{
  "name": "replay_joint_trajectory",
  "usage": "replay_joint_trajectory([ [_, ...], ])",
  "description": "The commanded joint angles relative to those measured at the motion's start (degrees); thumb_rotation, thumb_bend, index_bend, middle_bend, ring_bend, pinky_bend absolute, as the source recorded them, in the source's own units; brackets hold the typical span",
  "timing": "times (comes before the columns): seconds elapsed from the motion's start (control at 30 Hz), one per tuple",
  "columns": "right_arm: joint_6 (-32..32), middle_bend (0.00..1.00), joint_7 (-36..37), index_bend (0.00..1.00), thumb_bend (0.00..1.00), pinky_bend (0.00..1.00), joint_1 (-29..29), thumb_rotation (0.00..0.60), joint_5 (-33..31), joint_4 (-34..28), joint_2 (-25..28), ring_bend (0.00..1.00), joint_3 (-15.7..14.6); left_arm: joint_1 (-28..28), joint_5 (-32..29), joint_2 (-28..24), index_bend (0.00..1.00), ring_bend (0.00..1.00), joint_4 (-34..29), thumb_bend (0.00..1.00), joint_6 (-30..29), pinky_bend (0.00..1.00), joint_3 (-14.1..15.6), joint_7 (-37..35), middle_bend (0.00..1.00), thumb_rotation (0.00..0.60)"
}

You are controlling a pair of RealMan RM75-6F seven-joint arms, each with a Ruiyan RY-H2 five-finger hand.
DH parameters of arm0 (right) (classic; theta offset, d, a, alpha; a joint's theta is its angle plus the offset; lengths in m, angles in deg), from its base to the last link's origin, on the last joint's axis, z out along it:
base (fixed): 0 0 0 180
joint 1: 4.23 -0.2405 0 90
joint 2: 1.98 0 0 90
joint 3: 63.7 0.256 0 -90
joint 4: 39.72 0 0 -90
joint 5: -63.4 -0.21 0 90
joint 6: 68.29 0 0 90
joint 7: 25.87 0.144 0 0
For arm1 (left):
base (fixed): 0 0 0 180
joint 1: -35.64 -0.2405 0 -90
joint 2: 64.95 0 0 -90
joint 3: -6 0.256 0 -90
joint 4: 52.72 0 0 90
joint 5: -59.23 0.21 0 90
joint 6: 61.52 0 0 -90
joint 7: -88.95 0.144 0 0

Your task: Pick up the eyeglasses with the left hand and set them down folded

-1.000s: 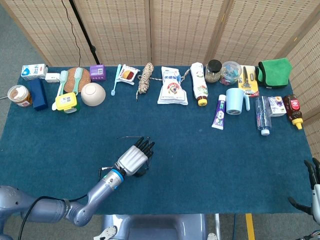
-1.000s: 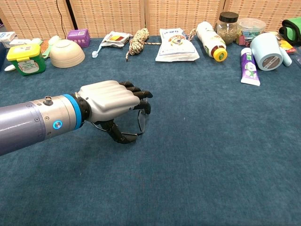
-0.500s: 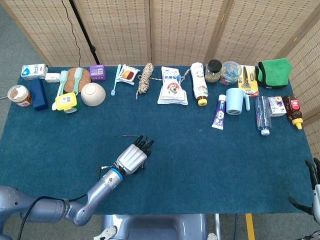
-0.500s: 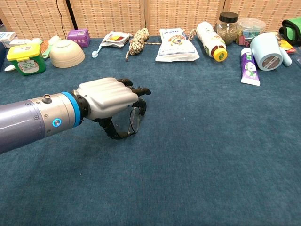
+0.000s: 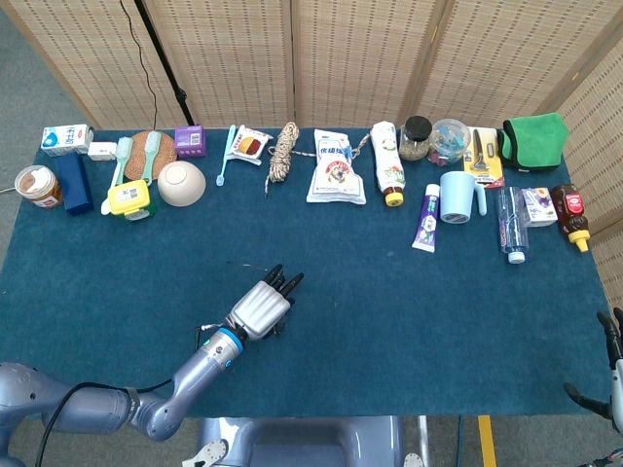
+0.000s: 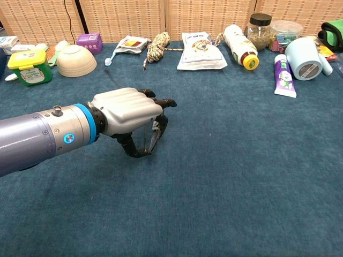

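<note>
Left robot hand (image 6: 128,111) grips the eyeglasses (image 6: 152,136) between thumb and curled fingers just above the blue worktop (image 6: 241,160); right robot hand (image 5: 611,375) state indeterminate.

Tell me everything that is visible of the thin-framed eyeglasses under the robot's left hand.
The thin dark wire-framed eyeglasses are mostly hidden by the left hand, which grips them from above over the dark blue table cloth. In the chest view one lens rim hangs below the curled fingers, standing nearly on edge, with a thin arm running back toward the thumb. The lenses look clear. In the head view a thin temple arm pokes out at the hand's left. Whether the glasses touch the cloth, or are fully folded, cannot be told.
</note>
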Motion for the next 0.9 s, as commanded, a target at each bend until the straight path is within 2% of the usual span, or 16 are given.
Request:
replay_joint_trajectory([
  [0.03,0.1,0.00,0.1,0.01,0.00,0.00,0.1,0.600,0.0,0.1,0.0,0.00,0.0,-0.2,-0.1,-0.5,0.41,0.00,-0.8,0.30,-0.1,0.00,0.2,0.0,0.00,0.507],
  [0.67,0.1,0.00,0.6,0.01,0.00,0.00,0.0,0.600,0.5,0.5,-0.2,0.00,0.1,-3.9,3.3,-3.9,0.32,0.00,-5.8,0.30,-4.3,0.00,2.1,-2.4,0.00,0.507],
  [0.9,0.4,0.00,0.7,0.01,0.00,0.00,0.0,0.600,0.8,0.4,-0.2,0.00,0.1,-6.0,4.2,-5.7,0.22,0.00,-7.5,0.30,-5.6,0.00,2.4,-5.1,0.00,0.509],
])
